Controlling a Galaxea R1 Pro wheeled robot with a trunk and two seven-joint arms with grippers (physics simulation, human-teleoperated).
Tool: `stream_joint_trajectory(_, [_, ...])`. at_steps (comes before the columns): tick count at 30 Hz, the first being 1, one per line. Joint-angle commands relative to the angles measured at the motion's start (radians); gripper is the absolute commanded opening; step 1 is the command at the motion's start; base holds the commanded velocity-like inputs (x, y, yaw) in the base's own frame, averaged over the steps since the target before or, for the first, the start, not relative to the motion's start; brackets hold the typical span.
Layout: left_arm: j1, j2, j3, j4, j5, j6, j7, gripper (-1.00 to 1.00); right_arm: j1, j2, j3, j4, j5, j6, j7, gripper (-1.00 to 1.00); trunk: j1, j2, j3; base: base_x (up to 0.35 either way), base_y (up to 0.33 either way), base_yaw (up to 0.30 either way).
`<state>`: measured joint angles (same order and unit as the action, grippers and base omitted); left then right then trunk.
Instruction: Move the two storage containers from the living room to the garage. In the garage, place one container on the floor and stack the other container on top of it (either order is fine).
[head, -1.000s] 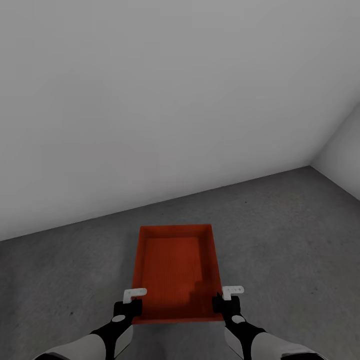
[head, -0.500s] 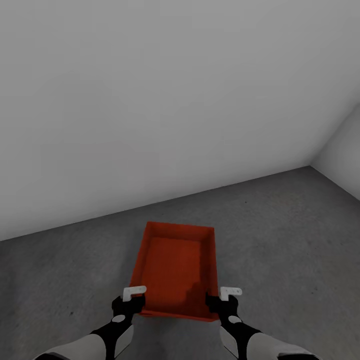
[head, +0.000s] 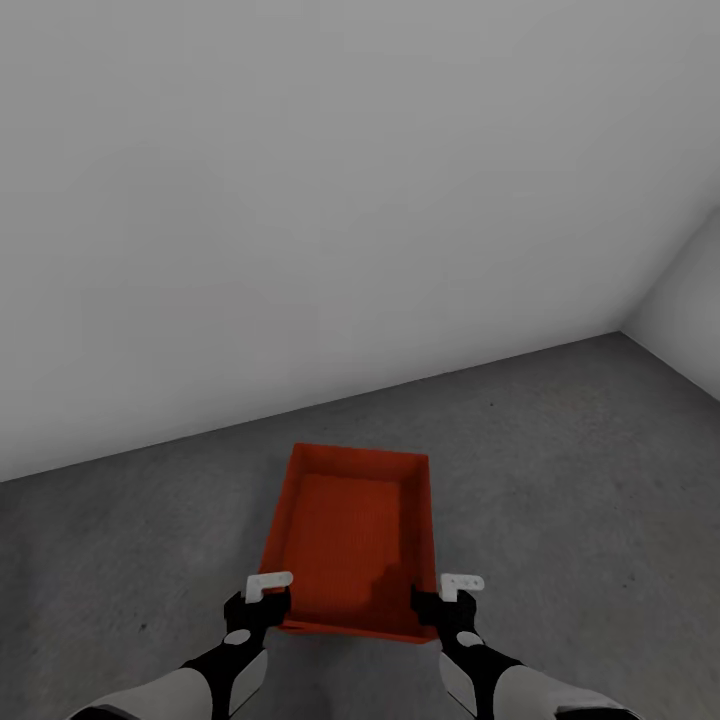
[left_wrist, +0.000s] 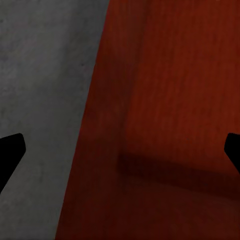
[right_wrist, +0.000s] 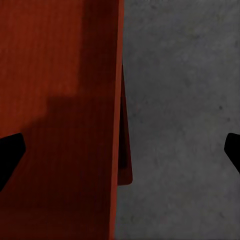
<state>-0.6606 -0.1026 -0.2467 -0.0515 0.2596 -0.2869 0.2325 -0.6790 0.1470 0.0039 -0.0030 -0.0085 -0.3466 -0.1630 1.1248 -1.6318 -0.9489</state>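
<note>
Orange-red storage container (head: 350, 535), speckled dark grey floor (head: 580, 480), pale grey wall (head: 300, 200)

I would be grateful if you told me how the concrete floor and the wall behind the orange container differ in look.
The floor is dark grey, while the wall is far paler, almost white. The floor looks rough and speckled, whereas the wall is smooth and even. The container lies over the floor and stands apart from the wall. Both surfaces are grey, matte and unpatterned.

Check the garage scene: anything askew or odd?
The container sits skewed between the left gripper and right gripper. In the right wrist view a second red edge shows beneath its wall, possibly the other container.
</note>
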Motion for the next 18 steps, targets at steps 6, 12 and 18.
stream_joint_trajectory(6, [-0.001, 0.0, -0.008, 0.001, 0.008, -0.004, 0.004, 1.0, -0.001, 0.0, 0.001, 0.001, -0.001, -0.003, -0.003, 1.0, 0.0, 0.0, -0.001, 0.0, 0.0, 0.0])
stream_joint_trajectory(12, [-0.001, 0.0, -0.009, 0.001, 0.006, -0.003, 0.004, 1.0, -0.001, 0.0, 0.001, 0.001, -0.001, -0.003, -0.003, 1.0, -0.012, 0.021, 0.009, 0.0, 0.0, 0.0])
stream_joint_trajectory(18, [-0.001, 0.0, -0.008, 0.001, 0.004, -0.004, 0.004, 1.0, -0.001, 0.0, 0.001, 0.001, -0.007, -0.003, -0.003, 1.0, -0.035, 0.063, 0.028, 0.0, 0.0, 0.0])
